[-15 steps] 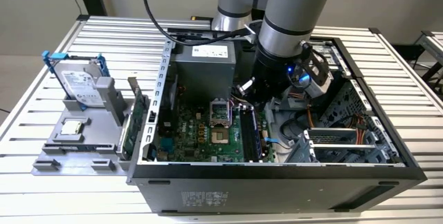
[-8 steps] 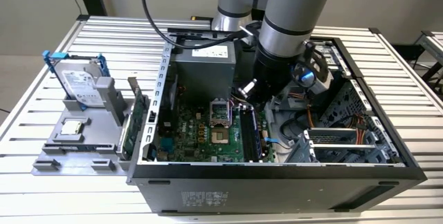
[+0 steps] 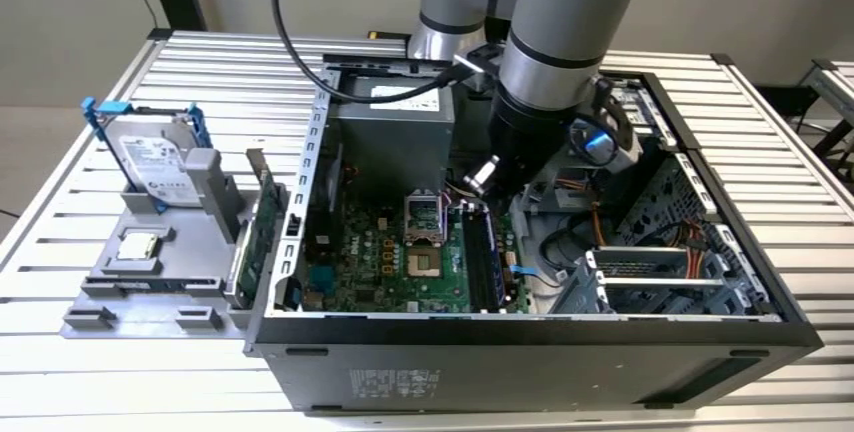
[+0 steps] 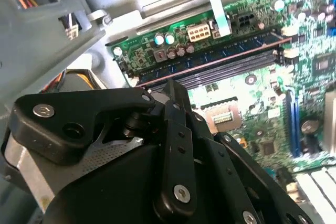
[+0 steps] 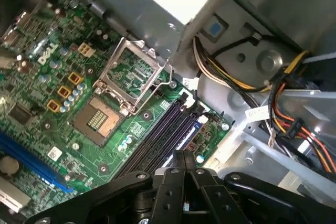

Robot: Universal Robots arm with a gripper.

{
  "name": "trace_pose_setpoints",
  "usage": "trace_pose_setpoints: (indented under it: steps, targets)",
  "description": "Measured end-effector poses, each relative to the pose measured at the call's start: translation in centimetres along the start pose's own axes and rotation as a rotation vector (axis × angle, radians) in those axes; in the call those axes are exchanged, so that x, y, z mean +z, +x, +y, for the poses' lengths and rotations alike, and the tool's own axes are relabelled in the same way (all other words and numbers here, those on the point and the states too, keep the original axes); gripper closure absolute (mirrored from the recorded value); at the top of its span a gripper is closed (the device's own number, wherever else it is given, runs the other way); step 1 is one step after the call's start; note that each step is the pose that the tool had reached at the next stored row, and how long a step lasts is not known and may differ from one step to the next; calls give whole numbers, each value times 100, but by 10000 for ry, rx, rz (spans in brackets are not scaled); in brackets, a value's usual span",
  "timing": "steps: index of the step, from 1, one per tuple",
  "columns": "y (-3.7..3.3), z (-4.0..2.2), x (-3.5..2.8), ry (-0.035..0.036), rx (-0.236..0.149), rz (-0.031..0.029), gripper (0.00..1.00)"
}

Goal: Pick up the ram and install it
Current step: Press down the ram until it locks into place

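The ram is a long dark blue-black stick standing on edge in a memory slot on the green motherboard, inside the open computer case. It also appears in the second wrist view and the first wrist view, beside the empty dark slots. My gripper hangs just above the far end of the stick. Its black fingers are together, with nothing seen between them. In the second wrist view, the gripper partly hides the near end of the slots.
The processor socket lies beside the slots. The power supply and bundled cables crowd the arm. A drive cage fills the exterior view's right. A grey holder on the slatted table carries a hard drive and a green card.
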State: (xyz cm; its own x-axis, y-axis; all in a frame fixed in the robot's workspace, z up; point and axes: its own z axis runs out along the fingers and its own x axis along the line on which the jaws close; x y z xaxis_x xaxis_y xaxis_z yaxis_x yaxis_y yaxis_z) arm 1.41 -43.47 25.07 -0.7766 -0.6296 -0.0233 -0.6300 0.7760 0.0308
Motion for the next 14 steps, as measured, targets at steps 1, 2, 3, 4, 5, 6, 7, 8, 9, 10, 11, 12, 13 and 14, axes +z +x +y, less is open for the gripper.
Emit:
trace_pose_setpoints:
  steps: [1,2,3,4,5,6,7,8,9,10,11,12,13,14]
  targets:
    - [0,0,0,-2,-181,2,100]
    - [0,0,0,-3,-371,4,100]
    - [0,0,0,-3,-551,5,100]
    - [0,0,0,0,-737,3,100]
    - [-1,0,1,0,-916,0,100]
    - [-1,0,1,2,-1095,-3,100]
    - [-1,0,1,3,-1274,-4,100]
    - [0,0,1,6,-1460,-6,100]
    - [0,0,1,8,-1640,-8,100]
    - [0,0,1,11,-1820,-11,100]
    - [0,0,1,13,-2011,-14,100]
    - [0,0,1,14,-2190,-15,100]
    - [0,0,0,15,-2371,-14,100]
    - [0,0,0,16,-2545,-13,100]
